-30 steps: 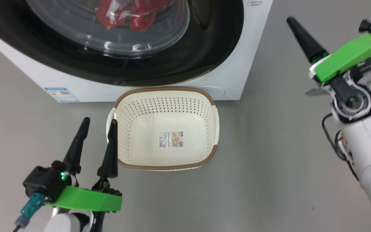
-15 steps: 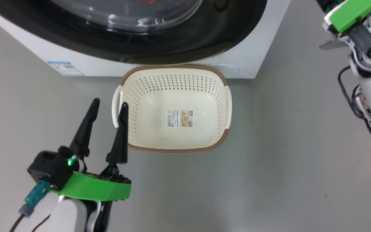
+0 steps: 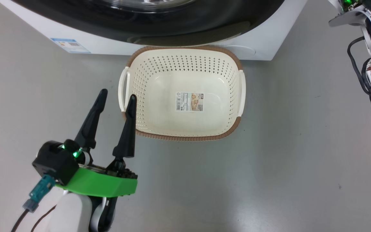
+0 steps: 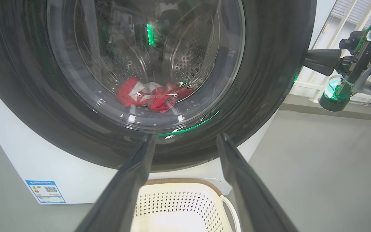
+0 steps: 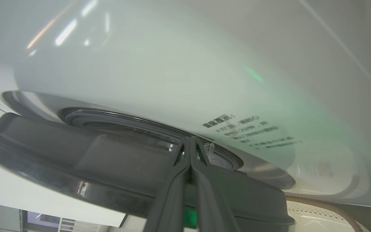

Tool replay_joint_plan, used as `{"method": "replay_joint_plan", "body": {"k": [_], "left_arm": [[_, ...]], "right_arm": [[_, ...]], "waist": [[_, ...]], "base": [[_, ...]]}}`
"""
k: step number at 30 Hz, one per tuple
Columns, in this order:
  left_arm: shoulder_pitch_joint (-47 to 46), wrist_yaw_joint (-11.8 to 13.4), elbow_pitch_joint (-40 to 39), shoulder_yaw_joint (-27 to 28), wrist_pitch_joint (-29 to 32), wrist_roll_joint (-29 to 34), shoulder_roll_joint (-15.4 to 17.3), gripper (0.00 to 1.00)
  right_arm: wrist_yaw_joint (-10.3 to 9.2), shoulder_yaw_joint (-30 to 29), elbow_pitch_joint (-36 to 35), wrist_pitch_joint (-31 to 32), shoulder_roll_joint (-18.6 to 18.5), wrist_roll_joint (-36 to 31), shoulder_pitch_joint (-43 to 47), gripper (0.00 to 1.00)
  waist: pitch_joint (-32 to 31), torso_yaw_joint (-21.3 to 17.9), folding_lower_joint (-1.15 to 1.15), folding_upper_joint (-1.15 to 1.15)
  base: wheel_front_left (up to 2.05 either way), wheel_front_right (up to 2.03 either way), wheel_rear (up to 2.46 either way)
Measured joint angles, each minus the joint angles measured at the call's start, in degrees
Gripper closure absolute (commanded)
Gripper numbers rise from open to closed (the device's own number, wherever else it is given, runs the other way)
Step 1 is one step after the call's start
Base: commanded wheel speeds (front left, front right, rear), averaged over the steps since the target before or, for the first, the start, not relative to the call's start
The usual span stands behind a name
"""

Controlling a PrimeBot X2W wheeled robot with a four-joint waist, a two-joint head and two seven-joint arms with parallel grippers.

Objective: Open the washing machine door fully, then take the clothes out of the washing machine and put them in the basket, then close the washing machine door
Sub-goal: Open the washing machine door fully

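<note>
Door first: your right jaws, shut and empty, sit mid-frame at the washing machine door (image 5: 108,167) edge; hook behind, swing wide; left jaws gape empty

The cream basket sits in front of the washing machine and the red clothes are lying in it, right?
Not quite. The basket does sit in front of the washing machine, but the red clothes are not in it: the left wrist view shows them inside the drum, behind the glass of the door.
</note>
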Motion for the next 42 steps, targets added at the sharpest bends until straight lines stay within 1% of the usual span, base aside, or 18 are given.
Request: {"method": "replay_joint_plan", "body": {"k": [6,10,13,18,27,33,42], "left_arm": [[-0.8,0.0,0.0,-0.2,0.0,0.2,-0.1,0.00],[-0.9,0.0,0.2,-0.3,0.0,0.2,-0.1,0.00],[-0.9,0.0,0.5,-0.3,0.0,0.2,-0.1,0.00],[-0.9,0.0,1.1,-0.3,0.0,0.2,-0.1,0.00],[-0.9,0.2,2.0,0.5,0.0,0.2,-0.1,0.00],[-0.6,0.7,2.7,1.2,0.0,0.2,-0.1,0.00],[-0.2,1.2,4.2,1.5,0.0,0.1,-0.1,0.00]], "right_arm": [[-0.01,0.1,1.3,2.9,0.8,1.3,-1.4,1.00],[-0.01,0.6,1.5,5.4,0.7,2.5,-2.5,1.00],[-0.08,1.8,0.9,7.4,0.0,2.5,-2.4,1.00],[-0.08,3.0,-0.9,10.3,-0.1,2.6,-1.8,1.00],[-0.08,4.4,-3.7,12.1,0.3,3.0,2.2,1.00],[-0.08,5.4,-5.4,12.8,1.2,3.4,5.3,1.00],[-0.08,5.3,-6.2,14.1,3.1,4.5,9.1,1.00]], "waist": [[1.2,0.5,0.00,0.00],[1.7,0.6,0.00,0.00],[1.2,0.5,0.00,0.00],[0.1,0.1,0.00,0.00],[-2.3,-1.0,0.00,0.00],[-3.9,-2.0,0.00,0.00],[-6.3,-3.1,0.00,0.00]], "base": [[0.00,0.00,0.00],[0.00,0.00,0.00],[0.00,0.00,0.00],[0.00,0.00,0.00],[0.00,0.00,0.00],[0.00,0.00,0.00],[0.00,0.00,0.00]]}}
